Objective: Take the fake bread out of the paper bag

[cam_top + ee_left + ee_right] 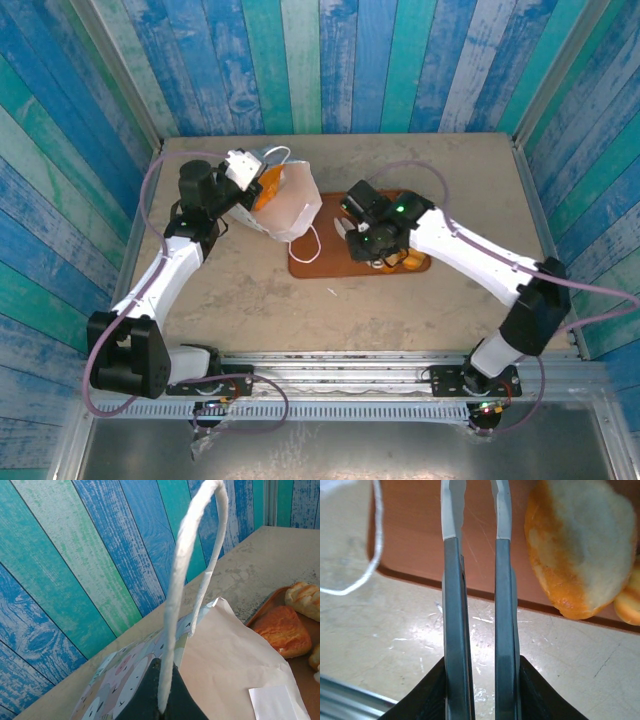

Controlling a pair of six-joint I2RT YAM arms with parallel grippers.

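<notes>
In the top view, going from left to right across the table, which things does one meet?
left gripper → paper bag → right gripper → bread on the tray

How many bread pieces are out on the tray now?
3 in the left wrist view: a ridged pale loaf, an orange-brown pastry beside it, a sliver at the right edge. The right arm may hide others.
</notes>
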